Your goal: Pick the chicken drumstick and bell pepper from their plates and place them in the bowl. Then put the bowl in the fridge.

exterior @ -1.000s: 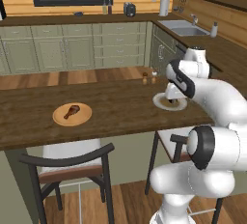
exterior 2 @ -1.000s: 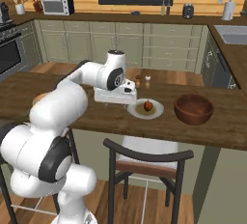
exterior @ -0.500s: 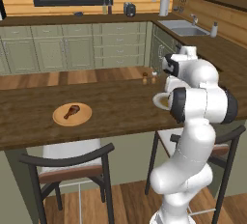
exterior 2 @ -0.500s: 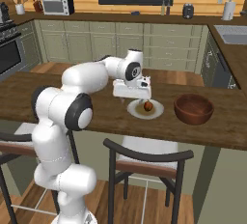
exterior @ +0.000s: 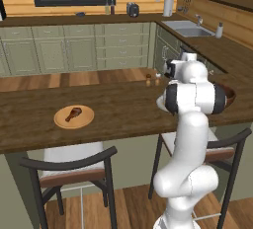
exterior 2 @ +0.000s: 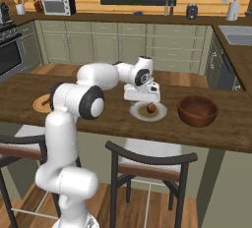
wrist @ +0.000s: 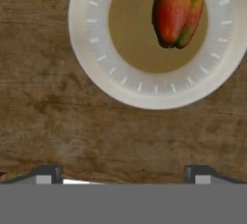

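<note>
The bell pepper (wrist: 176, 15), red with green patches, lies on the pale-rimmed plate (wrist: 96, 49) with a brownish centre. My gripper (wrist: 123, 174) hangs open over the bare counter just beside that plate, with nothing between its fingertips (wrist: 47, 172). From the right base view, my gripper (exterior 2: 142, 98) hovers at the plate's (exterior 2: 160, 115) left rim, with the pepper (exterior 2: 151, 107) to its right. The dark reddish-brown bowl (exterior 2: 198, 110) stands empty further right. The chicken drumstick (exterior: 74, 114) rests on the tan wooden plate (exterior: 89, 119) far to the left. The fridge is out of view.
Two small shakers (exterior: 152, 79) stand near the counter's far edge behind the pepper plate. Two dark-framed stools (exterior: 69, 166) (exterior 2: 150, 160) are tucked under the counter's near edge. Green cabinets and a sink (exterior: 190, 31) line the back and right walls.
My hand has shifted right along the counter toward the pepper plate, and the arm has folded more upright. The pepper, drumstick and bowl have not moved.
</note>
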You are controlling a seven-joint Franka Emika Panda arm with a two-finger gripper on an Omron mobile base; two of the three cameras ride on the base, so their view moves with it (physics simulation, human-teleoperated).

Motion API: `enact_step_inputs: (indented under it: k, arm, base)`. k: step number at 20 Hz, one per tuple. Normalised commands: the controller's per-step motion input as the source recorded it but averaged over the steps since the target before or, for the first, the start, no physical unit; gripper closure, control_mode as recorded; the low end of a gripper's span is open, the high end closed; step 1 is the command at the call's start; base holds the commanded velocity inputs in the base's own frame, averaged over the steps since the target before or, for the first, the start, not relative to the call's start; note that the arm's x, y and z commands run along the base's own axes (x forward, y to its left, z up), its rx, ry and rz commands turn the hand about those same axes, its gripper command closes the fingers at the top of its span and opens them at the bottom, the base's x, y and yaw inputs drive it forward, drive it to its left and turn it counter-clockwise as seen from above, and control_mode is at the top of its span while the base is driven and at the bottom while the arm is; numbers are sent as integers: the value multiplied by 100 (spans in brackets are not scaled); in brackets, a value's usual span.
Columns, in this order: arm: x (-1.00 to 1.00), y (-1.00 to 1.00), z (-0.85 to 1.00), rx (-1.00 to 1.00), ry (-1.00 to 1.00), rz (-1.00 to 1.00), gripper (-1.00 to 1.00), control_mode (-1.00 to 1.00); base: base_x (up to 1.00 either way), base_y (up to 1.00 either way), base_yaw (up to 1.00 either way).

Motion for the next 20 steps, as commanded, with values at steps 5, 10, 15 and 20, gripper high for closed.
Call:
enact_step_inputs:
  k: [5, 10, 15, 20]
  arm:
    - [31, -17, -28, -1, -1, 0, -100, -100]
    - [46, -10, -24, 0, 0, 0, -100, -100]
    - [37, -9, -25, 0, 0, 0, -100, -100]
    - [26, -6, -29, 0, 0, 0, -100, -100]
  base:
    - [0, 0, 0]
    - [0, 0, 0]
    - [0, 0, 0]
    - [0, 0, 0]
